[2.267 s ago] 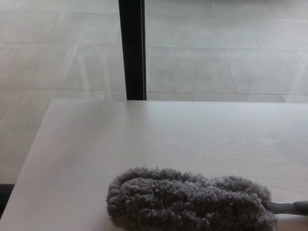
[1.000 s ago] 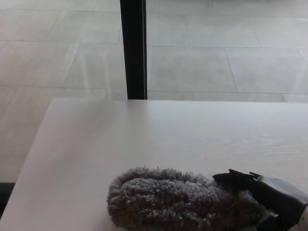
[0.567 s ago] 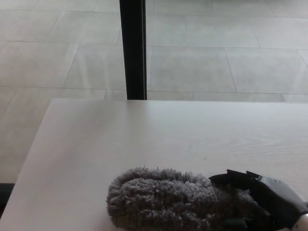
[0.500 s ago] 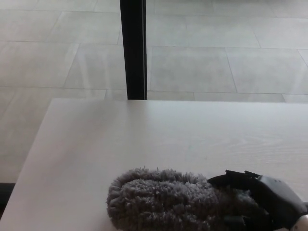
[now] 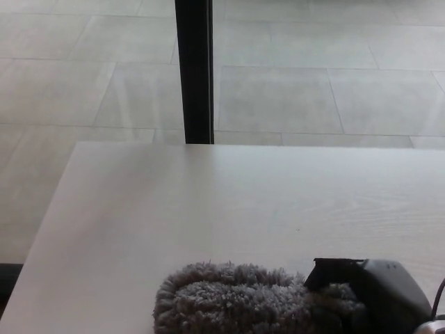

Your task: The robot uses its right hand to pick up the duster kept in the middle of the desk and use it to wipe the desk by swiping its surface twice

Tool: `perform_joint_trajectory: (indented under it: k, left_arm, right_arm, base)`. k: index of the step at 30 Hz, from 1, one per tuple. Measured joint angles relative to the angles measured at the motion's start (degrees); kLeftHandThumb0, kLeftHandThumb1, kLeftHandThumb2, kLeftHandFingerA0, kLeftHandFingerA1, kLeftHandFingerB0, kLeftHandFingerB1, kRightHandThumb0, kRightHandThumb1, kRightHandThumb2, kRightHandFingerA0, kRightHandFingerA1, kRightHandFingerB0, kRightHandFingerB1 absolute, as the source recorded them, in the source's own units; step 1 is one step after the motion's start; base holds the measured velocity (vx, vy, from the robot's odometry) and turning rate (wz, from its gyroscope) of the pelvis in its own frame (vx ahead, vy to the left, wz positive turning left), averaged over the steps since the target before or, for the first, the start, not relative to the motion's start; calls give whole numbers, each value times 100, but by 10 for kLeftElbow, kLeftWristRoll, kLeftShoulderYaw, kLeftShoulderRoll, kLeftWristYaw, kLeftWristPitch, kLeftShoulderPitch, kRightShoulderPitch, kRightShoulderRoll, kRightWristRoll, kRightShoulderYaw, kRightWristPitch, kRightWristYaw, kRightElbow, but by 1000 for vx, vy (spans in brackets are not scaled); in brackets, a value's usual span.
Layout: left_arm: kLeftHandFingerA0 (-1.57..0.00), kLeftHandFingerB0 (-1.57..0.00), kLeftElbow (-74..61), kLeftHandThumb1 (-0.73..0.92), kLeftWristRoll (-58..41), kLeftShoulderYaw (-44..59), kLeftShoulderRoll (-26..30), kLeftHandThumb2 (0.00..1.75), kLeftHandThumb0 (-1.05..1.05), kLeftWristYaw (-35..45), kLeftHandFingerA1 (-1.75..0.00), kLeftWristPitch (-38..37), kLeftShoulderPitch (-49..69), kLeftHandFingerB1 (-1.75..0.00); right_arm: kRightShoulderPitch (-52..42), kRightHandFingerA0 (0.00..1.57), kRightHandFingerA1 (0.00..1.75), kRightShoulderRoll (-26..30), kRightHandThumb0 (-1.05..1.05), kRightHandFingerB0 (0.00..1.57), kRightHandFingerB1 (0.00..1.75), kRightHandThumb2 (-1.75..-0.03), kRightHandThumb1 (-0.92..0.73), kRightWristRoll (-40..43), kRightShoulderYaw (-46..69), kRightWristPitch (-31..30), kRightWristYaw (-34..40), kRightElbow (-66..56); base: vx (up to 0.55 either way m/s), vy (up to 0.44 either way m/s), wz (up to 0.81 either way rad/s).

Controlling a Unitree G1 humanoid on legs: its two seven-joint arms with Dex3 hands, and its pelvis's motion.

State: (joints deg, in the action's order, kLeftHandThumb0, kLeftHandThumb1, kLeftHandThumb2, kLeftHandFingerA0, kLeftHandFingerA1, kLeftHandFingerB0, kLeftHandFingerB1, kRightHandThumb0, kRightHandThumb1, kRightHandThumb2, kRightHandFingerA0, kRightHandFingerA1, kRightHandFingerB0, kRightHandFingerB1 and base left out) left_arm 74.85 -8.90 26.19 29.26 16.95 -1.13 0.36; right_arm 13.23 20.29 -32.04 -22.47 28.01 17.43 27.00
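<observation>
— So where does the fluffy grey microfibre duster (image 5: 233,300) sit?

— At six o'clock on the pale wood-grain desk (image 5: 229,202), right against the near edge, its head lying flat and running off the bottom of the view. The right robot hand (image 5: 368,296) is at about five o'clock, black and bulky, lying over the duster's right end where the handle should be.

— Is it pinching the handle?

— I cannot tell. The handle is hidden under the hand, and the fingers are not visible clearly enough to judge whether they are spread or clamped. The left robot hand is out of view.

— What could go wrong from here?

— If the hold is only on the soft pile rather than the handle, the duster may twist or slip once a swipe begins. It also sits so close to the near edge that a pull toward six o'clock could drag it off the desk.
</observation>
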Motion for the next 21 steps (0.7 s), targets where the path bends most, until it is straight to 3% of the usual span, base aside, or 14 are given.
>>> perform_joint_trajectory:
  k: [3,4,6,8,12,13,16,17,18,19,21]
  left_arm:
    - [-50,-36,0,55,0,0,0,93,-57,0,-67,0,-1,-56]
    - [-48,-41,0,70,0,0,0,61,-52,0,-57,0,-1,-43]
    - [-47,-44,0,71,0,0,0,61,-53,0,-54,0,-2,-43]
    - [-49,-45,0,70,0,0,0,61,-53,1,-54,0,-4,-44]
    - [-49,-47,0,68,0,0,0,60,-52,1,-55,0,-9,-44]
    - [-49,-45,0,69,0,0,0,60,-50,1,-57,0,-10,-44]
    - [-48,-44,0,69,0,0,0,60,-50,1,-58,0,-14,-45]
    - [-49,-45,0,68,0,0,0,61,-51,1,-58,0,-16,-45]
    - [-48,-43,0,68,0,0,0,60,-52,1,-58,0,-17,-43]
    - [-49,-44,0,67,0,0,0,60,-53,1,-56,0,-18,-43]
    - [-49,-46,0,66,0,0,0,60,-50,1,-57,0,-19,-44]
  right_arm:
    - [4,85,169,1,-25,84,102,-75,-63,-16,-12,0,27,6]
    - [5,84,166,1,-34,91,94,-68,-60,-21,-15,-1,34,8]
    - [9,82,165,2,-37,90,92,-62,-59,-33,-25,-1,55,14]
    - [13,86,161,3,-37,85,95,-70,-57,-43,-35,-3,73,20]
    - [27,90,159,8,-36,89,99,-75,-53,-64,-59,-7,108,35]
    - [32,118,129,11,-37,91,105,-99,-43,-72,-68,-8,122,42]
    - [44,120,131,16,-38,88,104,-102,-47,-88,-88,-10,153,55]
    - [50,116,159,17,-34,92,106,-88,-44,-94,-96,-11,165,61]
    - [55,128,135,20,-39,87,93,-103,-45,-101,-106,-12,177,67]
    - [59,106,170,21,-36,92,93,-86,-51,-105,-113,-12,186,72]
    - [70,108,169,25,-35,94,92,-90,-46,-116,-130,-13,206,85]
  base:
    - [0,0,0]
    - [0,0,0]
    - [0,0,0]
    - [0,0,0]
    - [0,0,0]
    - [0,0,0]
    - [0,0,0]
    - [0,0,0]
    - [0,0,0]
    - [0,0,0]
    - [0,0,0]
